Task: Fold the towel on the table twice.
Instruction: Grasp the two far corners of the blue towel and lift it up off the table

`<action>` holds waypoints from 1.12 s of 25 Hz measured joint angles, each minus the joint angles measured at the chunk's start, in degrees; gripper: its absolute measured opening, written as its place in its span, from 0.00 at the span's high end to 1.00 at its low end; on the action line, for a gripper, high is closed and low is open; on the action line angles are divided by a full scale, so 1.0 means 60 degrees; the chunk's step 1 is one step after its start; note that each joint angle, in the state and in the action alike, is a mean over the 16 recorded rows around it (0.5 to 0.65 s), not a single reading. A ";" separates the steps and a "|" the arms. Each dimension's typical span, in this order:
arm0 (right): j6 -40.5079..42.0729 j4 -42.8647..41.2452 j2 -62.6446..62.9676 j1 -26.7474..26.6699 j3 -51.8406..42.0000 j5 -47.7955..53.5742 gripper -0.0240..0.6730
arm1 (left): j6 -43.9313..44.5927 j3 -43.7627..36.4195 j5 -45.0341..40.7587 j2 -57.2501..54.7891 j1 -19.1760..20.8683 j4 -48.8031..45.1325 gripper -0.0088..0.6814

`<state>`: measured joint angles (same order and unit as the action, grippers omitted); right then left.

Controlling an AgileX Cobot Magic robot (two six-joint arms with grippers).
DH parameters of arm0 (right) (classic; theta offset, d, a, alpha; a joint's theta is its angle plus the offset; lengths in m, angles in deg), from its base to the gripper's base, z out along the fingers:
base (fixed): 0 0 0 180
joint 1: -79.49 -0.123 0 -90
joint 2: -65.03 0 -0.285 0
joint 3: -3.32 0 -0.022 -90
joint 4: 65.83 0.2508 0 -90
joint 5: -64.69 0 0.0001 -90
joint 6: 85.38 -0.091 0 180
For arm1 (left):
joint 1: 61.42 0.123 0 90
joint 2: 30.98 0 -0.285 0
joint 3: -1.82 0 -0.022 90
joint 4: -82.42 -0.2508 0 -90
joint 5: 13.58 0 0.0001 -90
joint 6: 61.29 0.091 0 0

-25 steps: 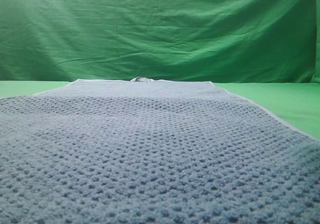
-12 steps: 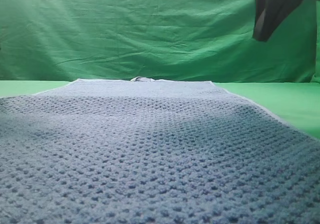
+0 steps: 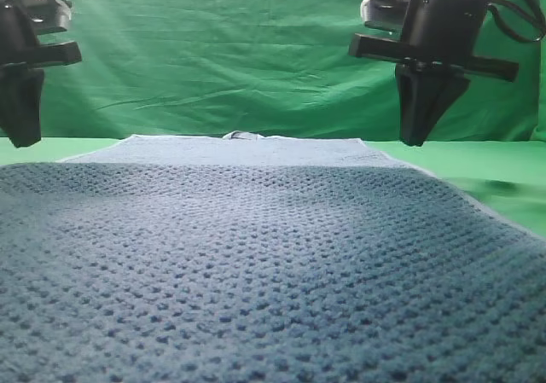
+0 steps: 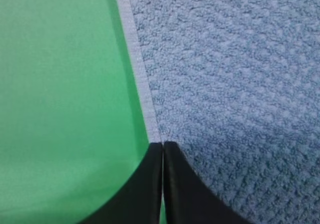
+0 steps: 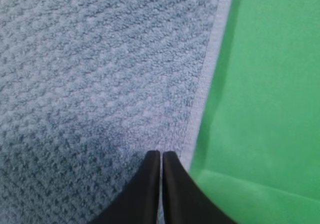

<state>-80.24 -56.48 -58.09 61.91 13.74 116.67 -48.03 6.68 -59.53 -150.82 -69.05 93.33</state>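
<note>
**Operator:** Entry check. Where does the towel lie?

**Notes:** You have the towel [image 3: 256, 255] spread flat on the green worktop [image 3: 503, 174], filling most of the high view. Its far hem runs across near the wrinkled green backdrop [image 3: 222, 50], with a small tag [image 3: 242, 136] poking up at the middle of that hem. It shows no fold.

**Operator:** And my left arm?

**Notes:** Your left gripper [image 3: 21, 136] hangs at the left edge of the high view, tips pointing down, above the towel's left side. In the left wrist view its jaws are pressed together with only a hairline seam between them, holding nothing. The tips [image 4: 163, 145] sit over the pale left hem [image 4: 137, 59], bare worktop [image 4: 60, 84] to one side and terry [image 4: 230, 74] to the other.

**Operator:** Right arm?

**Notes:** Your right gripper [image 3: 418, 136] hangs above the far right corner, tips down. Its jaws are likewise together and pinch nothing. In the right wrist view the tips [image 5: 161, 154] lie just inside the right hem [image 5: 205, 84]. Whether either gripper touches the cloth, I cannot tell.
</note>
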 joint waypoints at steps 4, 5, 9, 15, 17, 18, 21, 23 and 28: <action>-0.0006 -0.0104 -0.0161 -0.0103 0.0022 -0.0192 0.63 | -0.0190 0.0178 -0.0119 -0.0211 -0.0126 -0.0088 0.78; -0.0004 -0.0116 -0.0186 -0.0117 0.0023 -0.0227 0.57 | -0.0243 0.0203 -0.0143 -0.0236 -0.0138 -0.0077 0.72; 0.0001 -0.0143 -0.0279 -0.0128 0.0030 -0.0311 0.34 | -0.0478 0.0250 -0.0214 -0.0272 -0.0149 -0.0023 0.49; 0.0002 -0.0156 -0.0491 -0.0128 0.0041 -0.0372 0.08 | -0.0836 0.0260 -0.0244 -0.0391 -0.0149 0.0039 0.16; 0.0002 -0.0157 -0.0573 -0.0128 0.0047 -0.0405 0.05 | -0.0947 0.0264 -0.0222 -0.0466 -0.0149 0.0025 0.10; 0.0002 -0.0158 -0.0614 -0.0128 0.0050 -0.0423 0.04 | -0.0990 0.0270 -0.0209 -0.0507 -0.0149 0.0017 0.08; 0.0002 -0.0165 -0.0727 -0.0128 0.0058 -0.0476 0.04 | -0.1050 0.0290 -0.0171 -0.0630 -0.0149 -0.0004 0.06; 0.0002 -0.0175 -0.0787 -0.0128 0.0063 -0.0512 0.06 | -0.1062 0.0304 -0.0152 -0.0714 -0.0149 -0.0013 0.06; 0.0004 -0.0199 -0.0874 -0.0126 0.0090 -0.0593 0.16 | -0.1071 0.0349 -0.0210 -0.0902 -0.0149 0.0056 0.15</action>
<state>-80.21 -57.68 -63.33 61.15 14.28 113.11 -54.45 8.77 -60.79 -156.23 -69.95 93.67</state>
